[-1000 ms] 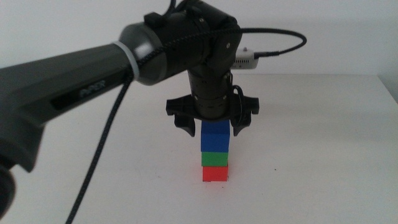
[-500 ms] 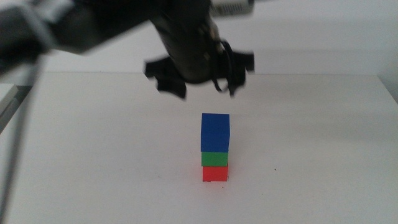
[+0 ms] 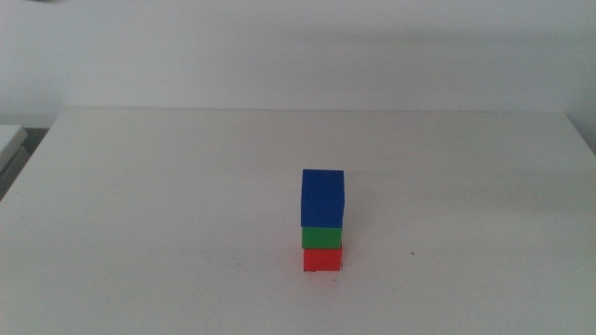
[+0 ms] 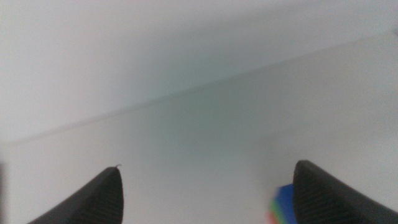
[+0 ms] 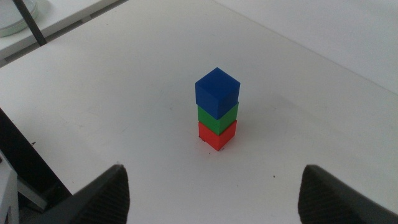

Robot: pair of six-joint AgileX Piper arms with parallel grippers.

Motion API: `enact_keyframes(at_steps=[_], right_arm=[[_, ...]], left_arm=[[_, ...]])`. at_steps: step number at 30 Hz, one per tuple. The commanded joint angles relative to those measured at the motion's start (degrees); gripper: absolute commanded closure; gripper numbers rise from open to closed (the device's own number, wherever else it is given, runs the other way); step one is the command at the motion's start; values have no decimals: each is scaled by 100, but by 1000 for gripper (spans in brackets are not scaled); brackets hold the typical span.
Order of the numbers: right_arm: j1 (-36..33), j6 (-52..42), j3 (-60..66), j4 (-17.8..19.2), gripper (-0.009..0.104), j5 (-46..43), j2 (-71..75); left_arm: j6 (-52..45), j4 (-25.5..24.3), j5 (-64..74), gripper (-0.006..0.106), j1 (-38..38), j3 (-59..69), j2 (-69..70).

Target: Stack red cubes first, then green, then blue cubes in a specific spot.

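Note:
A three-cube tower stands alone on the white table in the middle view: the red cube (image 3: pixel 322 259) at the bottom, the green cube (image 3: pixel 322 238) on it, the blue cube (image 3: pixel 322 197) on top. The right wrist view shows the same tower, red cube (image 5: pixel 216 134), green cube (image 5: pixel 217 117), blue cube (image 5: pixel 217 92). Small black pen marks of the spot (image 5: pixel 209 151) show at the red cube's base. My left gripper (image 4: pixel 208 193) is open and empty, raised away, with the blurred tower (image 4: pixel 283 205) by one jaw. My right gripper (image 5: pixel 214 193) is open, well back from the tower.
The table's far edge (image 3: pixel 317 110) meets a plain wall. A lower white surface (image 3: pixel 11 138) adjoins the table on the left. A dark pole (image 5: pixel 30 22) and a white round object (image 5: pixel 15 18) stand on a ledge beyond the table in the right wrist view.
The left arm, which hung open just over the blue cube, has risen and gone out of the middle view. The tower has stayed as it was.

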State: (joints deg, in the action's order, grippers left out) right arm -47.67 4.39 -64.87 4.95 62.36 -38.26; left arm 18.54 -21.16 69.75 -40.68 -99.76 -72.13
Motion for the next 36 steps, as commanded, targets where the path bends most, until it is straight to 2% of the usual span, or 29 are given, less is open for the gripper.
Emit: enact_keyframes(at_steps=[1, 5, 7, 9, 13, 15, 21, 35, 36], right_arm=[[26, -38, 28, 45, 8, -69, 23], [26, -38, 28, 45, 8, -69, 23], [26, -38, 28, 45, 8, -69, 23], [26, -38, 28, 45, 8, -69, 23], [26, -38, 28, -61, 8, -69, 11], [26, -38, 28, -73, 8, -69, 24], [26, -38, 28, -73, 8, -69, 24], [26, -38, 28, -73, 8, -69, 24], [26, -38, 28, -205, 8, -69, 24]], left_arm=[[-477, -66, 21, 9, 273, 211, 560], [-686, 162, 21, 9, 1092, 664, 1357], [-1035, 805, 21, 10, 1868, 1054, 1810], [-1544, 1243, -316, 10, 2494, 1415, 2243], [-1699, 1613, -513, 10, 3243, 1957, 2778], [-1699, 1692, -485, 10, 3339, 2033, 2898], [-1699, 2383, -562, 10, 3362, 2021, 3018], [-1699, 2399, -887, 10, 3362, 2021, 3018], [-1699, 2385, -930, 10, 3362, 2184, 3018]])
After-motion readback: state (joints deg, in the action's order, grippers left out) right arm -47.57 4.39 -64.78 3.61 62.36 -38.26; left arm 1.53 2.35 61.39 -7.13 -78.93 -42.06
